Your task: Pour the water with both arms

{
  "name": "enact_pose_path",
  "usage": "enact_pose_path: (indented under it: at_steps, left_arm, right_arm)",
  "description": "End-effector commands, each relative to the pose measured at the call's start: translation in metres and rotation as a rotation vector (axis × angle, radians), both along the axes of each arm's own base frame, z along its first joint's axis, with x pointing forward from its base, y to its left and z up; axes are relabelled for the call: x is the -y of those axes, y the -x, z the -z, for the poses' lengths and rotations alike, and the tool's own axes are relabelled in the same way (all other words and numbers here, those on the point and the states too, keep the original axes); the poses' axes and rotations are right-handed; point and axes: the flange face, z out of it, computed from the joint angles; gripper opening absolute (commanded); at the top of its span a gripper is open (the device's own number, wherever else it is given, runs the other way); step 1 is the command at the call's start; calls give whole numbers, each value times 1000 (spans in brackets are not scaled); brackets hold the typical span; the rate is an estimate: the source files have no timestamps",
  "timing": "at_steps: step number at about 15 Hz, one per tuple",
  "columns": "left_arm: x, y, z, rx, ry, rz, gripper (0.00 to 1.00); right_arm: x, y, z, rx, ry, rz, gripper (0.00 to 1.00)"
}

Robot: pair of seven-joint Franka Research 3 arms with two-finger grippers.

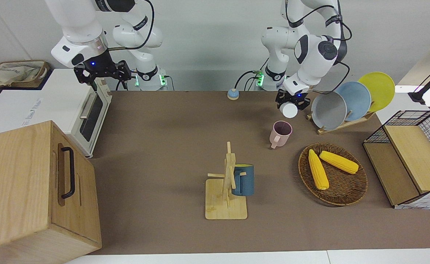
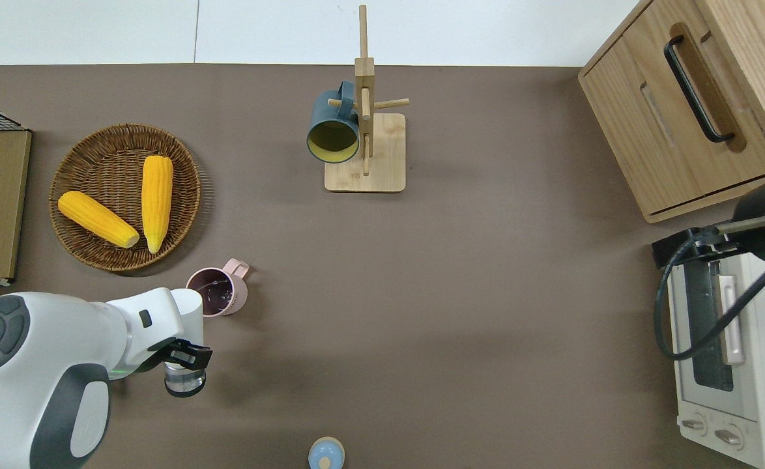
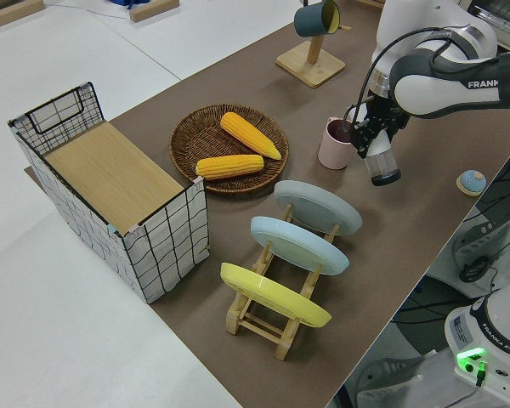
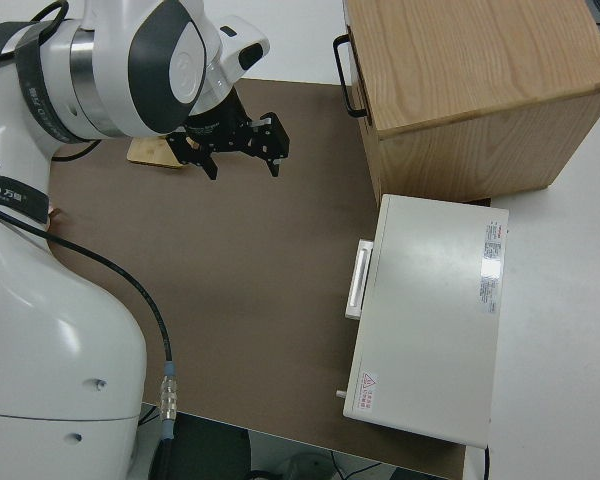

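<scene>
Overhead view: left gripper [image 2: 184,365] has its jaws clenched on a clear container with a white top, held up over bare worktop [image 2: 461,312]. Pink mug [image 2: 217,292] stands at about 1 o'clock from the container, near but not touching. Mug seems to hold some liquid already; we can't tell how much, nor how much is left in the container.

Front view shows the container roughly upright, its white top facing the camera. We judge the pour is either about to start or just over, can't say which.

Right gripper [image 4: 242,142] is parked, jaws released, holding nothing.

To pour well, we'd bring the container's lip over the mug mouth first, toward 1 o'clock, then tilt slowly. Keep the lip low over the rim so the stream lands inside, not on the worktop. Mug handle points away from the container, so it won't get in the way.

Watch the basket [image 2: 83,251] with two corn cobs [image 2: 156,200] at 11 o'clock of the mug, and the plate rack [image 3: 276,319] near the left gripper in the left side view.
</scene>
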Motion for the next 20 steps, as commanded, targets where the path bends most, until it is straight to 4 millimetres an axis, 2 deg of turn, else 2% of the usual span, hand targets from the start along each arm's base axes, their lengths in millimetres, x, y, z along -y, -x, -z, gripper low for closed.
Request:
enact_pose_path:
  at_steps: [1,20]
  left_arm:
    - [4,-1,-13,-9,-33,-7,0]
    - [-3,-3,-14,-22,-35,-17,0]
  right_arm:
    - [0,3,-3,2,-17,-7,987]
    - [0,3,-3,4,-17,-9,987]
